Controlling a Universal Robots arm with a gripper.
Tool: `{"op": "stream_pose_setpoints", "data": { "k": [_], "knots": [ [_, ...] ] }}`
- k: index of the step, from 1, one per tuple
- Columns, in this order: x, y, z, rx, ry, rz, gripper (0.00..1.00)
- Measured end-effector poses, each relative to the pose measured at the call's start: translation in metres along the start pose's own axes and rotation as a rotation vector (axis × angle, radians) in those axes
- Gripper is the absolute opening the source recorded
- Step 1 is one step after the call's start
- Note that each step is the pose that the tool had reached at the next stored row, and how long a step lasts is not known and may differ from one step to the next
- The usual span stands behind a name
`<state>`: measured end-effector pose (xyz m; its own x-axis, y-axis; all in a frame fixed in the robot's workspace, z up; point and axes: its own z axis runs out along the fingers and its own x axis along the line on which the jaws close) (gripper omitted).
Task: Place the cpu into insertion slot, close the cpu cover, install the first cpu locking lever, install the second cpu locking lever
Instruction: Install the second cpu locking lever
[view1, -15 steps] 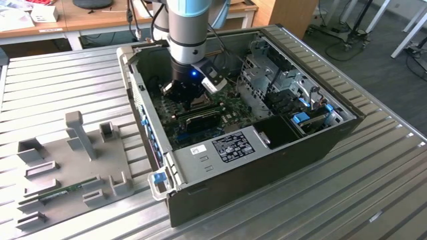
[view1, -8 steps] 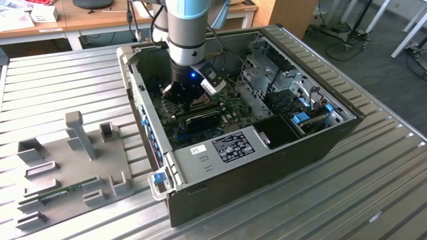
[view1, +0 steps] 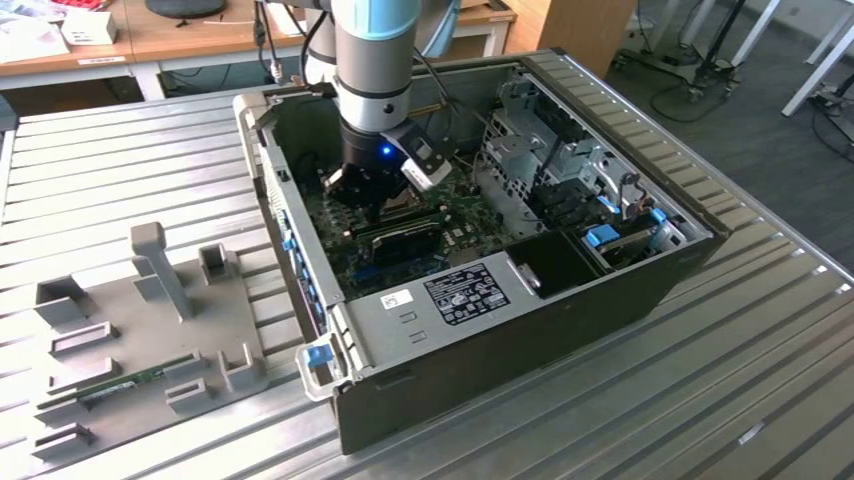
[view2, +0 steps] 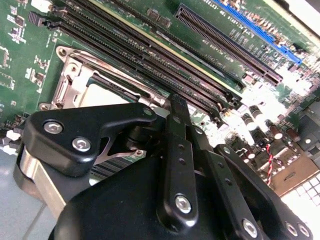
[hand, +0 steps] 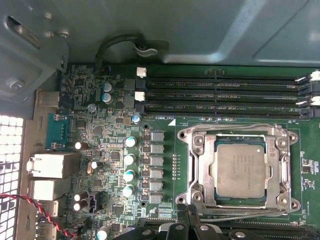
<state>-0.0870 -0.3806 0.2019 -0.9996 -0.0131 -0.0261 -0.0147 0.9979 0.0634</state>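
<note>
Black linkage bars and bolted finger arms of our gripper (view2: 172, 107) crowd the near edge of the second wrist view, and from that tangle we cannot tell whether the jaws stand apart or together, so we leave it open. Nothing shows held between them.

Over to the first wrist view: the small flat square cpu (hand: 241, 170), dull grey-brown metal on top, is already lying down inside the square dark insertion slot (hand: 239, 171) with its silvery rim, green circuit board (hand: 90, 150) all around it. The thin silvery cpu cover (hand: 240, 141), a frame with a big cut-out centre, looks folded down around the chip, and thin wire levers run along the socket's edges; whether either is latched we cannot say.

Now the key relation. In that first wrist view our gripper pokes in at six o'clock, and the socket sits just beyond it toward twelve, slightly toward one. The long black memory slots (hand: 225, 95) run three-to-nine, beyond the socket.

In the exterior view our arm reaches straight down into the open grey computer case (view1: 641, 290), gripper low over the board at about ten o'clock from the case's middle.
</note>
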Motion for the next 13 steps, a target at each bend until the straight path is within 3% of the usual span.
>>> {"op": "stream_pose_setpoints", "data": {
  "k": [6, 13],
  "knots": [
    [0.0, 0.0, 0.0002, -0.006, -0.0012, 0.0, 0.11],
    [0.001, -0.0001, 0.0014, -0.0125, -0.0086, 0.0, 0.11]
  ]
}}
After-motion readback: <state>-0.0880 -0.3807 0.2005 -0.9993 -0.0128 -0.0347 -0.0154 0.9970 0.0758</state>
